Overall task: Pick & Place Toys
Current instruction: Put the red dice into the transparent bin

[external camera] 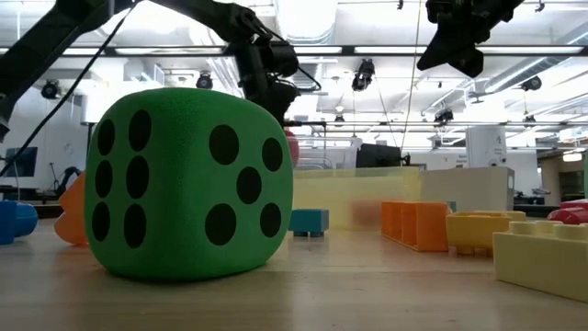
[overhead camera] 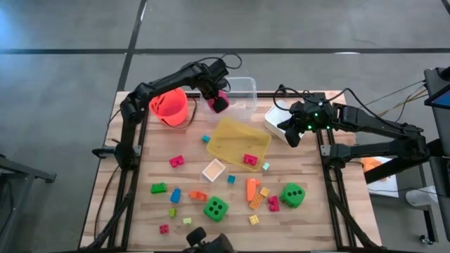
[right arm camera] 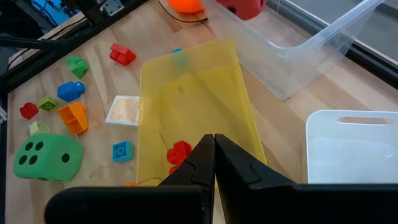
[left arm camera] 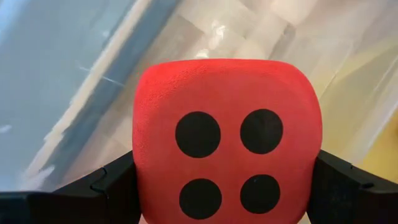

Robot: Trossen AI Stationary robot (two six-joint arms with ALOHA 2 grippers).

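Your left tool (overhead camera: 219, 100) grips the pink die (left arm camera: 227, 140) above the clear tray (overhead camera: 242, 90). Your right tool (right arm camera: 214, 144) is closed, empty, over the white tray.

green die (external camera: 188, 184) in the low view hides most toys behind it.

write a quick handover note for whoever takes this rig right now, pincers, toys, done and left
Left pincer: shut on the pink die, held above the clear tray.
Right pincer: shut, empty, over the white tray.
Done: one red block lies in the yellow tray.
Left: two green dice and many small blocks still loose on the table.
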